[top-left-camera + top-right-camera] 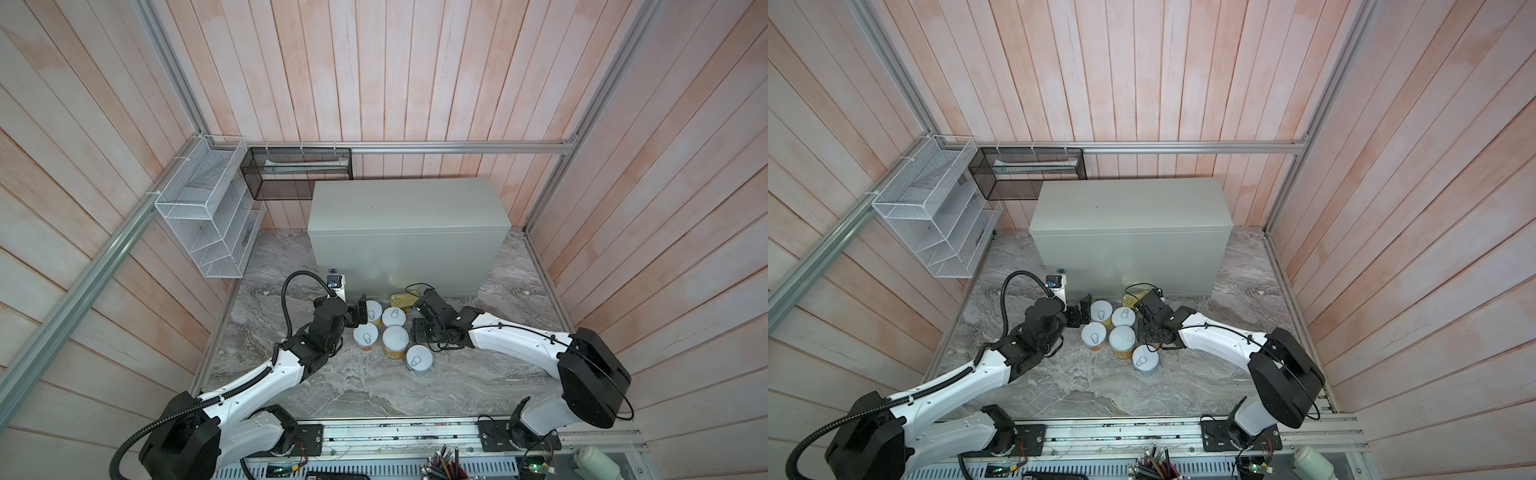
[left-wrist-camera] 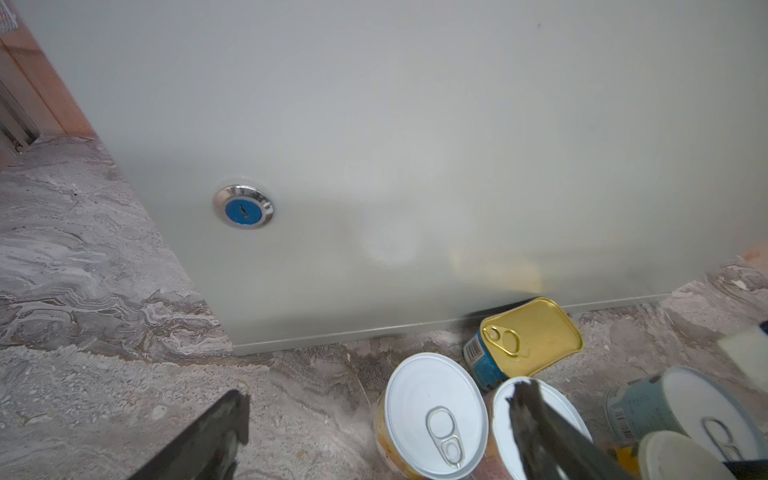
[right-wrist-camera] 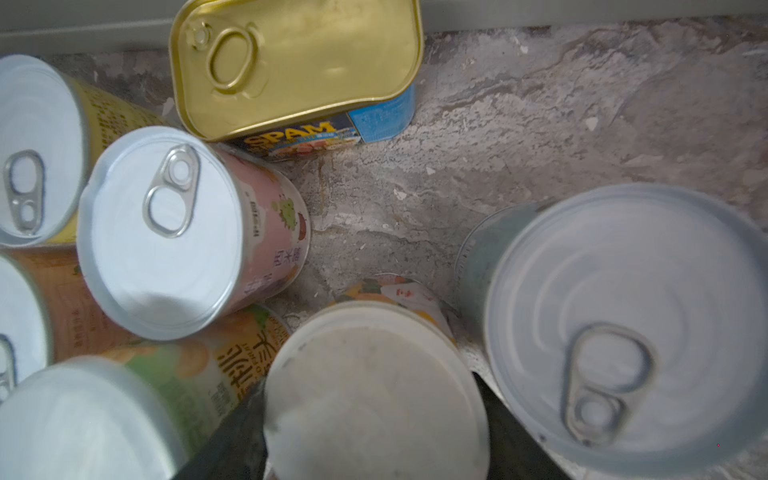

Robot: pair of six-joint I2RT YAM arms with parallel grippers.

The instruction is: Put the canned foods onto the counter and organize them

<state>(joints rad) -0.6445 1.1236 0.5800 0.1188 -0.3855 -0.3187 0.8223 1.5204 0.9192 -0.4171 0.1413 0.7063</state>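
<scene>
The right gripper (image 3: 368, 399) is clasping a plain-topped can (image 3: 374, 357), half shut, its fingers hugging both sides. The can is standing among the others on the marble desk (image 1: 374, 395). The grey box (image 1: 409, 208) is rising just beyond it, its flat top lying higher. The left gripper (image 1: 358, 314) is gaping wide and empty beside a yellow can (image 1: 374, 311).

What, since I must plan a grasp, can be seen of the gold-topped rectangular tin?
The gold-topped rectangular tin is a rounded-corner metal can, unopened, its gold lid bearing an oval pull ring at one end. Its label is blue and dark, reading SPAM in yellow. It stands upright, lid up, on the marble surface, at the foot of the grey box. A pink-labelled can stands close by its corner; whether they touch cannot be told.
</scene>
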